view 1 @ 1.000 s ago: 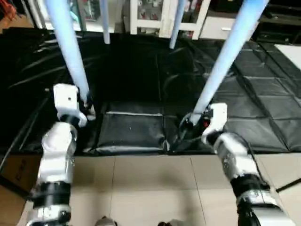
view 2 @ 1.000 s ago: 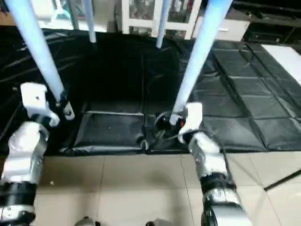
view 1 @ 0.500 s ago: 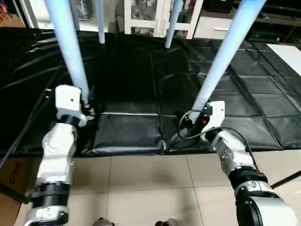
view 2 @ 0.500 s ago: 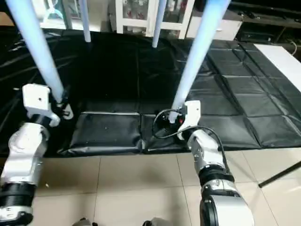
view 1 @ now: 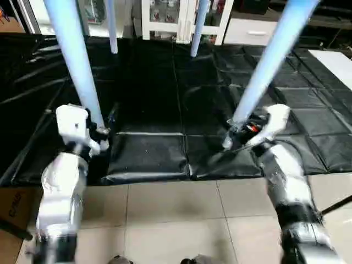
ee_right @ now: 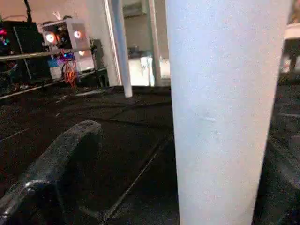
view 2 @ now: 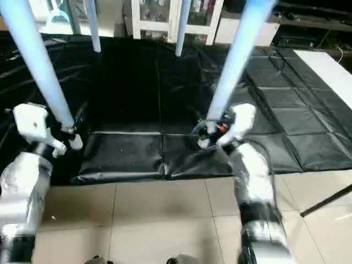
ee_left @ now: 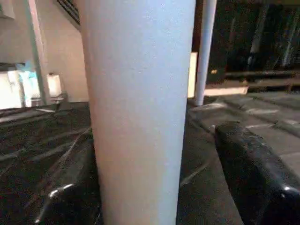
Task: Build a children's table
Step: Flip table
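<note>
Table legs [view 1: 74, 60] upright on black mat [view 1: 159, 93], left gripper [view 1: 102, 132] and right gripper [view 1: 234, 135] spread loosely around near two.

We've got a black padded mat [view 1: 165, 99] spread wide over the table top, its quilted panels creased and catching the light, its near edge folded up in a soft ridge. In front of it we see pale floor tiles [view 1: 170, 220] with grey grout lines. At the back stands a white cabinet [view 1: 165, 16] with glass doors, small items blurred behind the panes. Off to the far right lies a white sheet [view 1: 336, 59] on the mat's edge.
</note>
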Robot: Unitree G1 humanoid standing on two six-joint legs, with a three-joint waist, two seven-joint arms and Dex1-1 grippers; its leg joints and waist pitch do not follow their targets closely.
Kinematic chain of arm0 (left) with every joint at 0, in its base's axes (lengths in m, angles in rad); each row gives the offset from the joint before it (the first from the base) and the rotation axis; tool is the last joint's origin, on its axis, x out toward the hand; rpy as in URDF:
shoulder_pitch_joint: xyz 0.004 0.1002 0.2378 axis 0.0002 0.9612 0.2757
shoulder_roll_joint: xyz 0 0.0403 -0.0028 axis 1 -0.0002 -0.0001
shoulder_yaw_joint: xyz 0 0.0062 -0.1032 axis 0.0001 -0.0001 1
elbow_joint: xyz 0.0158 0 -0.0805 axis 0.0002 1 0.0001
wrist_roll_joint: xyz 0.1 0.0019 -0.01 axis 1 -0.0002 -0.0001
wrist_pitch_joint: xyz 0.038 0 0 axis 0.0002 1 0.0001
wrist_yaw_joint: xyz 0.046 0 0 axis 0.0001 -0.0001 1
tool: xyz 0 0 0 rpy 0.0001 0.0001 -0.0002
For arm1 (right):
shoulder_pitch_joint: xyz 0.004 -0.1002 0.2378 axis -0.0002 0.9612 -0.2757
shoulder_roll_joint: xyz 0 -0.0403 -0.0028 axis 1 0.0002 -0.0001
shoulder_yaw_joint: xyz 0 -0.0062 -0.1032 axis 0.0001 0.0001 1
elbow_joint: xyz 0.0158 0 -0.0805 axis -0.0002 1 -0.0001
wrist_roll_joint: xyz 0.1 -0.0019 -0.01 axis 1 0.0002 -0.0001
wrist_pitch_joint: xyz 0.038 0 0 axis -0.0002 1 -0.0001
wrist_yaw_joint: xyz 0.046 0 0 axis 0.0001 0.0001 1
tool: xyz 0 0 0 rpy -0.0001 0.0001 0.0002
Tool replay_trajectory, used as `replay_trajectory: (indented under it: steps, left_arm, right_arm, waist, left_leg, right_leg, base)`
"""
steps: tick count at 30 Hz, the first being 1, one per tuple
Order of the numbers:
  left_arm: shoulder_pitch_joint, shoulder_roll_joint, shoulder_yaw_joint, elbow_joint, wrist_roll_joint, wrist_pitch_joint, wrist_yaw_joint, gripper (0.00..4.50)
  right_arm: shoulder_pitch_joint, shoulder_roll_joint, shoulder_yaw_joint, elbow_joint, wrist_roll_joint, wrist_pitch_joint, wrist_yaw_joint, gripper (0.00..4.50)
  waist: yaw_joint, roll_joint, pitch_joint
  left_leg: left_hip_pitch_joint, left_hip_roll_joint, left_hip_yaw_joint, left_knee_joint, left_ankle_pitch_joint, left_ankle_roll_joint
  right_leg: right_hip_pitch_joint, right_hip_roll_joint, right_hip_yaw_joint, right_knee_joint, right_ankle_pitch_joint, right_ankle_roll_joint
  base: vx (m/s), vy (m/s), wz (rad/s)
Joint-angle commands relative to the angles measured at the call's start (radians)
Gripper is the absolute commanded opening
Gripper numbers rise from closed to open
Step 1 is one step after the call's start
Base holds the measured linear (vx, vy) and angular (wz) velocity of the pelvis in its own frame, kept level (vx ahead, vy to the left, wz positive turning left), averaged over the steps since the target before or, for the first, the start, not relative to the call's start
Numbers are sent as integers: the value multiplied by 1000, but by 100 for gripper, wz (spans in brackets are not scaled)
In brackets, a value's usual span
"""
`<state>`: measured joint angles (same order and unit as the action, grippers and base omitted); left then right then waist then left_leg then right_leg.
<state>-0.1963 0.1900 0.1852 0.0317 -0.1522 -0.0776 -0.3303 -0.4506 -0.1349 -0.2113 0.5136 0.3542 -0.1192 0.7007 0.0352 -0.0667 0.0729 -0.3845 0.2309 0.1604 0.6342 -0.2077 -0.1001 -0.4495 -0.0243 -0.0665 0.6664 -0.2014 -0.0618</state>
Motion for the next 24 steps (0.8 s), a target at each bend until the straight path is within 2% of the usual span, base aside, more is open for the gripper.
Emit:
replay_trajectory:
  steps: [1, 2, 3, 5, 8, 9, 12, 13, 19, 21, 24]
  left_arm:
    - [26, -24, -54, -49, 0, 19, -11, 395]
    - [31, -26, -54, -51, 3, 21, -6, 395]
    - [34, -29, -50, -53, -3, 25, -4, 409]
    - [42, -34, -40, -55, -16, 32, 2, 409]
    - [47, -34, -28, -42, -25, 38, 13, 409]
    - [49, -32, -29, -41, -23, 41, 15, 409]
    - [36, -34, -36, -50, -12, 49, 27, 409]
    - [31, -36, -37, -52, -9, 54, 31, 441]
    - [22, -34, -55, -70, 19, 42, 42, 448]
    - [31, -30, -57, -70, 28, 38, 47, 448]
    - [31, -30, -57, -70, 28, 38, 47, 448]
  right_arm:
    - [51, 0, 32, -111, -7, 4, -6, 450]
    - [61, 0, 34, -121, -16, -1, -14, 450]
    - [67, 1, 35, -125, -23, -13, -18, 450]
    - [82, 9, 32, -139, -13, -28, -13, 450]
    - [93, 17, 29, -145, -15, -50, -25, 450]
    - [97, 19, 29, -148, -18, -43, -37, 450]
    - [99, 21, 32, -152, -31, -32, -70, 450]
    - [96, 21, 27, -146, -32, -31, -85, 450]
    - [67, 30, -13, -115, -28, -53, -159, 450]
    - [67, 30, -14, -112, -34, -69, -171, 450]
    - [67, 30, -14, -112, -34, -69, -171, 450]
  waist:
    - [-1, 19, -96]
    - [-3, 18, -95]
    - [-4, 20, -94]
    - [-7, 22, -82]
    - [-9, 20, -79]
    - [-8, 23, -83]
    - [-10, 22, -84]
    - [-10, 22, -84]
    - [-9, 24, -83]
    - [-9, 23, -82]
    - [-11, 25, -71]
  left_leg:
    - [13, 9, 12, -52, 66, 147]
    - [12, 9, 12, -52, 54, 144]
    - [13, 7, 12, -55, 20, 132]
    - [16, 7, 14, -62, -69, 93]
    - [23, 6, 13, -67, -120, 49]
    - [24, 6, 12, -66, -100, 41]
    - [22, 4, 12, -65, -84, 42]
    - [22, 3, 12, -65, -81, 42]
    - [24, 4, 13, -66, -94, 37]
    - [25, 4, 13, -67, -105, 34]
    - [32, 4, 13, -72, -184, 17]
  right_leg:
    - [100, -81, 60, -58, 210, -229]
    - [100, -81, 60, -59, 199, -228]
    - [100, -81, 59, -66, 150, -218]
    - [94, -82, 58, -86, 0, -195]
    - [98, -82, 61, -95, -94, -161]
    - [98, -82, 63, -92, -71, -157]
    - [100, -79, 62, -88, -36, -154]
    - [99, -79, 62, -88, -32, -153]
    - [95, -79, 62, -91, -54, -145]
    - [94, -79, 61, -93, -72, -141]
    - [88, -81, 59, -111, -217, -111]
  base:
    - [0, 0, 0]
    - [0, 0, 0]
    - [0, 0, 0]
    - [0, 0, 0]
    - [0, 0, 0]
    - [0, 0, 0]
    - [0, 0, 0]
    - [0, 0, 0]
    - [0, 0, 0]
    - [0, 0, 0]
    - [0, 0, 0]
